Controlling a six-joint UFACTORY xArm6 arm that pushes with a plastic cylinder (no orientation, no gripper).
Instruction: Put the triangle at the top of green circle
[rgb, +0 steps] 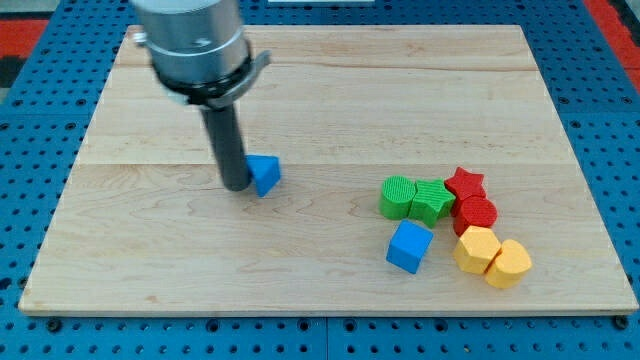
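The blue triangle (265, 173) lies on the wooden board left of centre. My tip (236, 186) rests against the triangle's left side. The green circle (397, 196) sits well to the right of the triangle, at the left end of a cluster of blocks. The rod rises from the tip to a grey metal body at the view's top.
Touching the green circle on its right is a green star (431, 201). Beyond it are a red star (465, 184), a red block (475, 213) and two yellow blocks (478, 248) (508, 264). A blue cube (409, 246) sits below the green blocks. The board's edge (330, 315) runs along the bottom.
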